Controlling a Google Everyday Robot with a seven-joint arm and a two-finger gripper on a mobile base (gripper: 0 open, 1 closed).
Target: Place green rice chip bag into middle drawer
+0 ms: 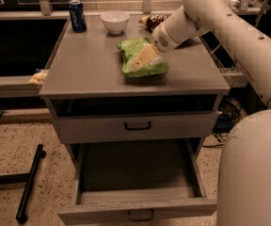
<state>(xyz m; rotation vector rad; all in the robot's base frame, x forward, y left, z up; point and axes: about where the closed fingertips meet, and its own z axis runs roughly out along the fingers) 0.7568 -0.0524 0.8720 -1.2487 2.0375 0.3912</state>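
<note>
The green rice chip bag (130,49) lies flat on the grey cabinet top (88,65), right of centre. My gripper (142,59) reaches in from the upper right and is open just above the middle of the bag, still coming down. The bag still lies on the top. The middle drawer (136,208) is pulled out wide at the bottom of the cabinet, with a small dark handle on its front and nothing showing inside it.
A blue can (77,15) and a white bowl (115,21) stand at the back of the top; a brown bag (153,20) lies behind my arm. The upper drawer front (135,126) is closed. A black bar (30,182) lies on the floor at the left.
</note>
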